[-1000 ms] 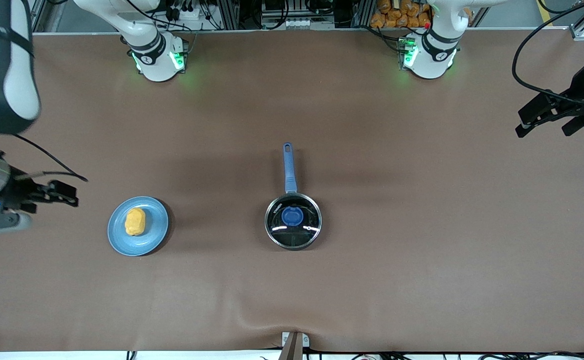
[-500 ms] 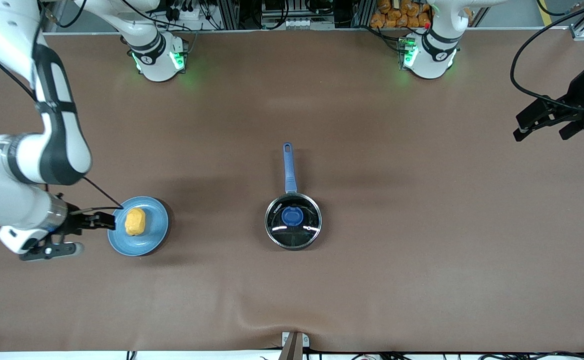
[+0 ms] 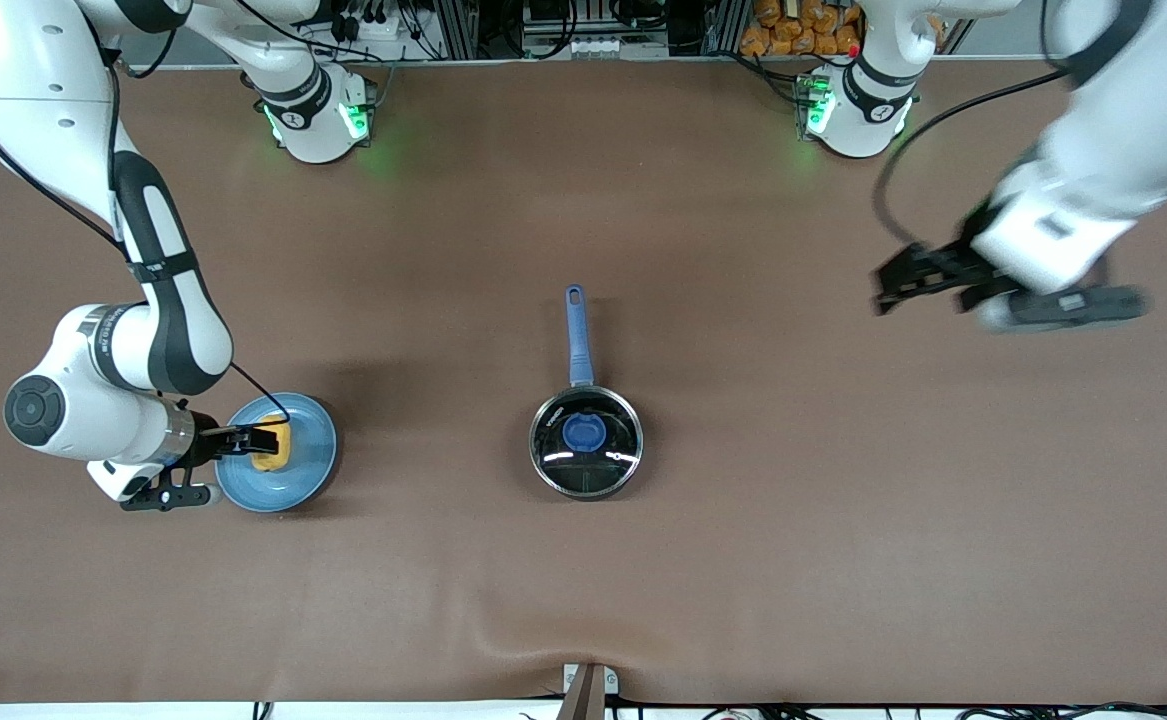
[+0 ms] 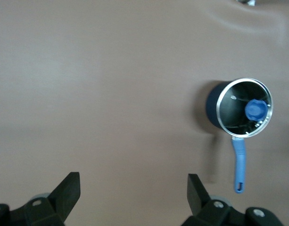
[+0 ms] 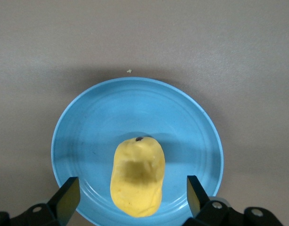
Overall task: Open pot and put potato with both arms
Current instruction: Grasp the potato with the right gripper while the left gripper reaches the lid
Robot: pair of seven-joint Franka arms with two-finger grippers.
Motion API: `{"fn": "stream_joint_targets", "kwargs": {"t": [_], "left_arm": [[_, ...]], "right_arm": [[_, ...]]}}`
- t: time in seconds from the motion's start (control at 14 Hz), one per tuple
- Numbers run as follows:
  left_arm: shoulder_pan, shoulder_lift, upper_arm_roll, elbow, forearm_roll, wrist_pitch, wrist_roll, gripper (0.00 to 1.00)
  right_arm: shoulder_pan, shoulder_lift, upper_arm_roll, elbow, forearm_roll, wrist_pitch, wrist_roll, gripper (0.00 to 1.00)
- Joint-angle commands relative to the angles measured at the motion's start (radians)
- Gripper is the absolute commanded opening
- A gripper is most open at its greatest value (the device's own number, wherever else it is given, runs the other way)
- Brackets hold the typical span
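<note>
The black pot (image 3: 585,441) stands mid-table with its glass lid and blue knob (image 3: 583,432) on, its blue handle (image 3: 575,335) pointing toward the robots' bases. It also shows in the left wrist view (image 4: 243,108). The yellow-orange potato (image 3: 270,462) lies on a light blue plate (image 3: 309,452) toward the right arm's end. My right gripper (image 3: 268,441) is open low over the plate, with its fingers still above the potato's height. My left gripper (image 3: 883,290) is open and empty in the air over bare table toward the left arm's end, well apart from the pot.
The brown table cover (image 3: 793,520) has a small wrinkle at its front edge. Both arm bases stand along the table's edge by the robots. In the right wrist view the plate (image 5: 87,122) fills the middle.
My right arm has come down, bringing its open gripper low over the plate and the potato. My left arm has moved in toward the middle. Pot and potato have not moved.
</note>
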State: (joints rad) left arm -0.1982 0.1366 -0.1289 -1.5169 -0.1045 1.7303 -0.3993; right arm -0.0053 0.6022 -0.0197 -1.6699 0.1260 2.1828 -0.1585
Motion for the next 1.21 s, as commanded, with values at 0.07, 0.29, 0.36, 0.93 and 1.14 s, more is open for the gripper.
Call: {"fn": "stream_joint_targets", "kwargs": {"t": [0.07,0.29,0.36,0.93,1.14], "left_arm": [[-0.125,0.139,0.003,0.096,0.012,0.089,-0.18,1.0],[-0.214,0.23,0.006,0.125,0.041,0.182,-0.295,1.0],[-0.24,0.259,0.006,0.129,0.058,0.222,-0.329,1.0],[-0.443,0.549,0.109,0.259,0.115,0.481,-0.483,1.0],[-0.529,0.604,0.192,0.261,0.114,0.572,-0.483,1.0]], "right_arm": [[-0.015,0.024,0.007,-0.007,0.018,0.02,0.005,1.0],[-0.018,0.045,0.007,-0.007,0.052,0.028,0.005,1.0],[-0.018,0.056,0.007,-0.007,0.053,0.04,0.005,1.0],[-0.01,0.082,0.007,-0.007,0.055,0.034,0.007,0.57],[-0.002,0.079,0.007,-0.005,0.055,0.02,0.008,0.22]]}}
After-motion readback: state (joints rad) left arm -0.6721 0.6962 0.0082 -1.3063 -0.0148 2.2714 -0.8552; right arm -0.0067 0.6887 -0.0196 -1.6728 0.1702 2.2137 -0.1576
